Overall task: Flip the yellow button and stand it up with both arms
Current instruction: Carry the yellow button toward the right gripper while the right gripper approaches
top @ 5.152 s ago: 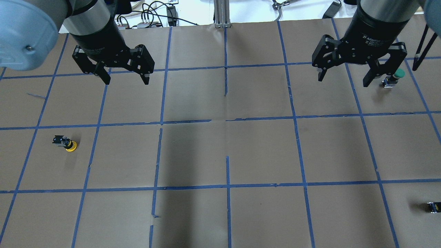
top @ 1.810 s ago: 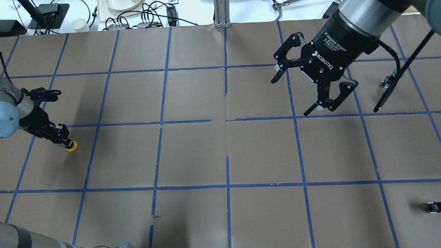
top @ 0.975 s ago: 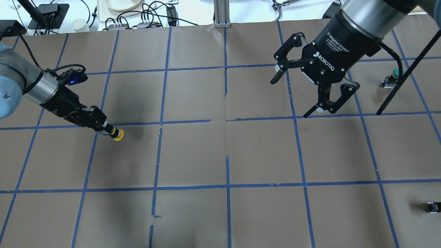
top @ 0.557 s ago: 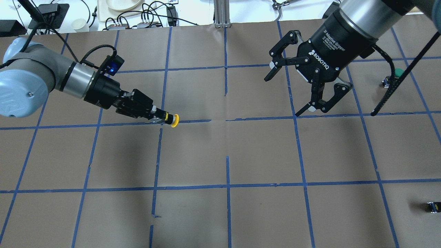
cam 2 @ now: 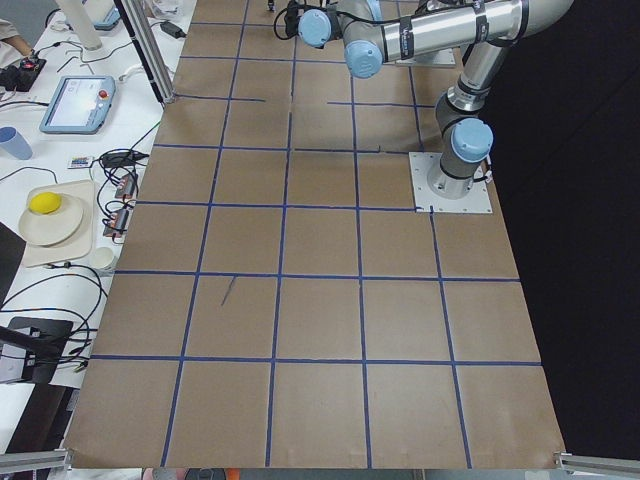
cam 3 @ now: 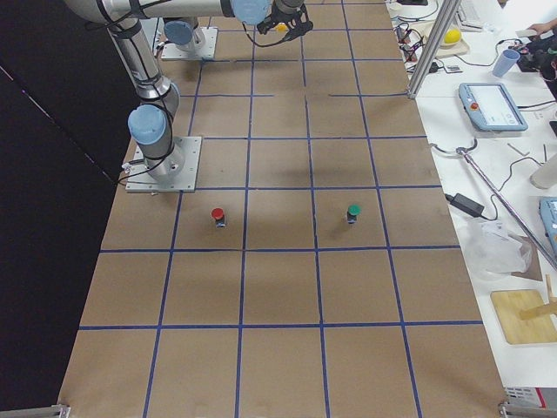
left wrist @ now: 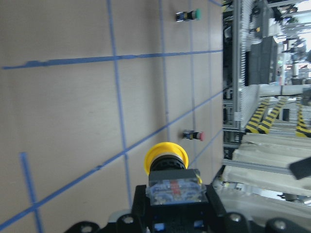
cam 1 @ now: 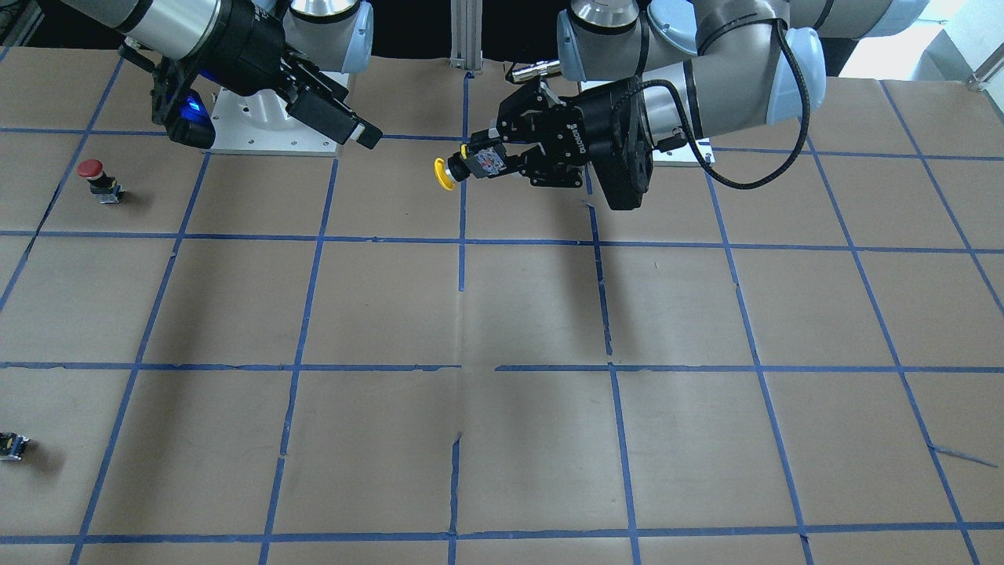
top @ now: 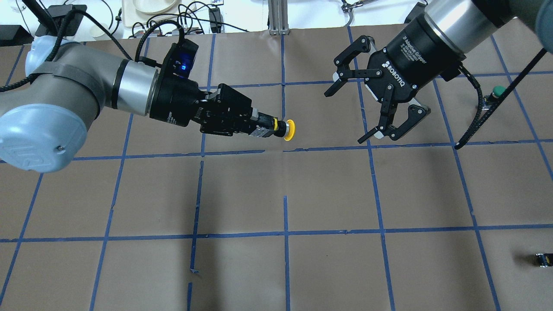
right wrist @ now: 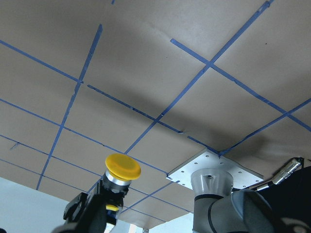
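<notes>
The yellow button (top: 288, 130) is held off the table, lying level, cap pointing toward my right gripper. My left gripper (top: 264, 128) is shut on its black-and-grey block near the table's middle. In the front view the left gripper (cam 1: 480, 162) holds the button (cam 1: 445, 173) above the paper. The left wrist view shows the cap (left wrist: 165, 154) and block straight ahead between the fingers. My right gripper (top: 344, 116) is open and empty, jaws wide, a short gap right of the cap. The right wrist view sees the cap (right wrist: 122, 166) at a slant.
A green-capped button (top: 497, 92) stands at the far right. A red-capped button (cam 1: 95, 176) stands near the right arm's base. The red-capped button's black block shows at the near right edge of the top view. Cables and a plate lie beyond the far edge.
My left gripper closed on the yellow button at the table's left, lifted it and carried it right to the middle. My right gripper turned sideways and shifted slightly left, still open.
</notes>
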`<state>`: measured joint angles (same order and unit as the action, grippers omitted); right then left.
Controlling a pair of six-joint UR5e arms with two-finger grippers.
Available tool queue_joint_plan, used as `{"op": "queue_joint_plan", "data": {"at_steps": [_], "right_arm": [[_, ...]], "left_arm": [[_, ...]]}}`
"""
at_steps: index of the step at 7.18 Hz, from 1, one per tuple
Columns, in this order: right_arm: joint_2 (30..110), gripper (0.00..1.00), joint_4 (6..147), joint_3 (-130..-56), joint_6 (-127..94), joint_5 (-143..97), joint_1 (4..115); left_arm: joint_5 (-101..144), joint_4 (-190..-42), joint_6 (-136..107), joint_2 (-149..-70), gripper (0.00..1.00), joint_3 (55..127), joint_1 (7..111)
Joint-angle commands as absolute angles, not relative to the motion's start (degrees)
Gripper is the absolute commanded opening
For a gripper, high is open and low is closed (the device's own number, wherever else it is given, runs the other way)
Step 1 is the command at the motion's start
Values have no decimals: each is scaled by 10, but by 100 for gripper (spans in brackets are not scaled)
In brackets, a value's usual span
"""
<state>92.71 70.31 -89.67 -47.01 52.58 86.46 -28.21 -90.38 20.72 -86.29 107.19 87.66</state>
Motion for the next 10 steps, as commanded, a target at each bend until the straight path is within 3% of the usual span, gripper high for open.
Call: {"op": "queue_joint_plan", "data": {"at_steps": [1,5,8,10], "right_arm": [[927,100,706,-898,-471,506,860],[918,100,700,-901,-491,451,862],[912,99,703,-914,-498,426,862],[904,90,702,-914,-498,425,863]], "left_arm": [[-258,-840,147,-846,12,1072,894],[-258,-727,-2,-853,12,1073,917],[-258,-721,-11,-855,12,1073,925],[-258,-721,-11,-853,12,1074,925]]}}
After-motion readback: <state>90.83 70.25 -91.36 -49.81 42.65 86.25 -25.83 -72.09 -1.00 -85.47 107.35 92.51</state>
